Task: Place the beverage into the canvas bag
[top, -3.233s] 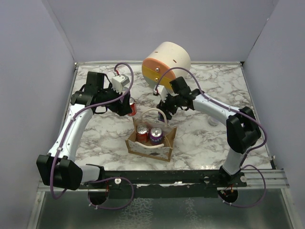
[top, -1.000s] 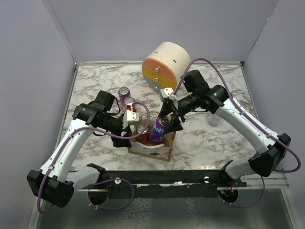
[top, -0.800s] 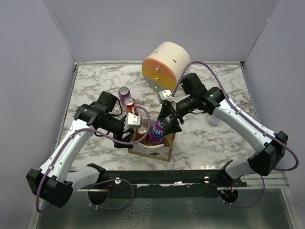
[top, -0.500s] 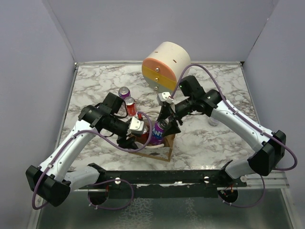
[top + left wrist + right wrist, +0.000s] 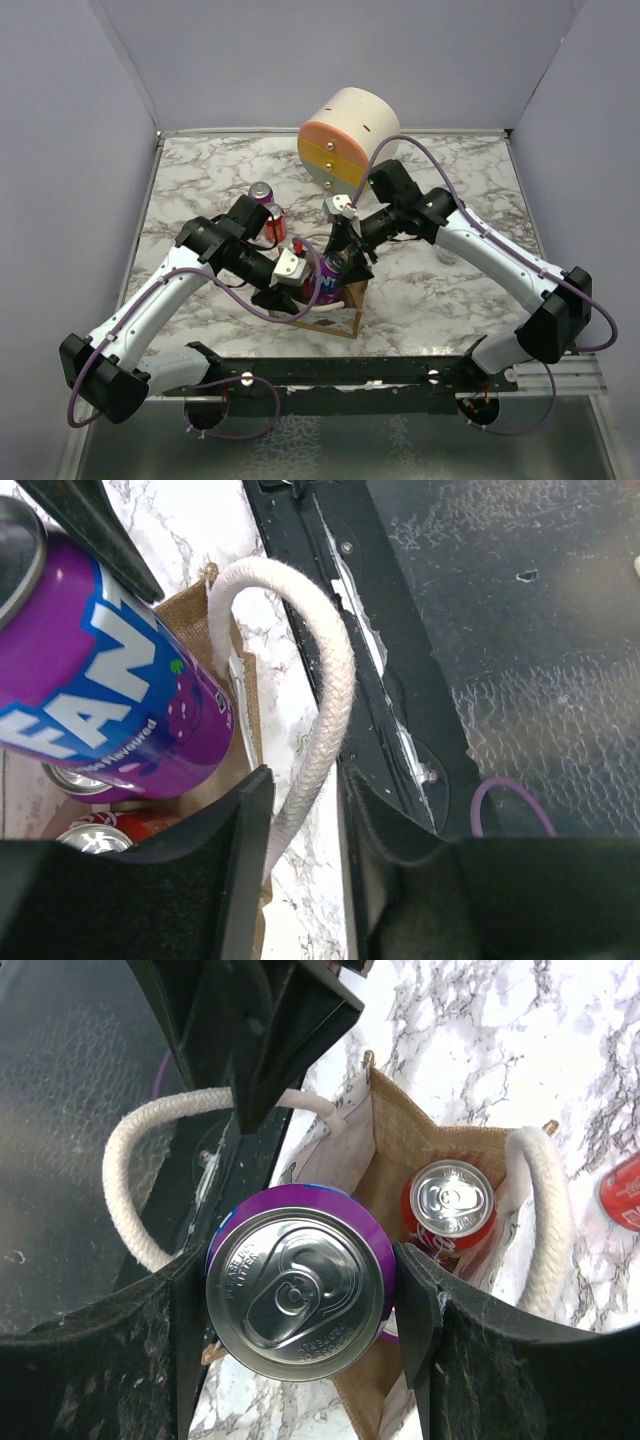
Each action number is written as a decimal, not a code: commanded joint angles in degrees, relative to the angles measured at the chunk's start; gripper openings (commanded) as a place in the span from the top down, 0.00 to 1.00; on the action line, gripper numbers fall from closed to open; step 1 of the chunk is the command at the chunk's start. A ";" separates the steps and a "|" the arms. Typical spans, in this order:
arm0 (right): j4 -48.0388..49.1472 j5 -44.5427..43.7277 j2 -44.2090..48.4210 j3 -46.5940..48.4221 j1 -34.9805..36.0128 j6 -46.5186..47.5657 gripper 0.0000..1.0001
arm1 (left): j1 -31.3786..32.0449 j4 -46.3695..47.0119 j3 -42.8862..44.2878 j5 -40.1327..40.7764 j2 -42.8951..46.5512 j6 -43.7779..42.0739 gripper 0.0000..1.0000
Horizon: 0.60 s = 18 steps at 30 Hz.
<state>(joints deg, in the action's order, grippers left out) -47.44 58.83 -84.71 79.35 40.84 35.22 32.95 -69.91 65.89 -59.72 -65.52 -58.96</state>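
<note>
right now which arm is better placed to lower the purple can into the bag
right: its fingers grip the purple soda can over the tan canvas bag; left fingers straddle its white rope handle

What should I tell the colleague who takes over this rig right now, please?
Right gripper: shut on the purple Fanta can, over the canvas bag's opening.
Left gripper: jaws either side of the bag's near rope handle; grip unclear.
Done: a red can stands in the bag.
To do: lower and release the Fanta; a loose red can and another can wait on the marble table.
</note>
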 commanded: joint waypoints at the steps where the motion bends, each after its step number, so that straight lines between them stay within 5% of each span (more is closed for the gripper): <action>1: 7.57 2.65 -0.15 0.14 2.04 -0.60 0.99 | 0.30 -2.77 0.35 -4.24 -0.62 -3.26 0.70; 4: 9.37 2.46 -0.91 -0.61 3.10 -0.73 0.99 | 0.19 -3.28 -0.23 -4.77 -0.38 -3.92 0.78; 18: 9.71 -5.08 -4.44 0.27 8.97 2.26 0.99 | 0.19 -4.71 -1.42 -1.22 1.80 -7.82 0.85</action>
<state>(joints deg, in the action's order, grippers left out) -41.39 54.59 -89.08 78.63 48.51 36.23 33.04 -74.06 65.84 -60.62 -65.25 -63.72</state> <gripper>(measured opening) 0.652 0.172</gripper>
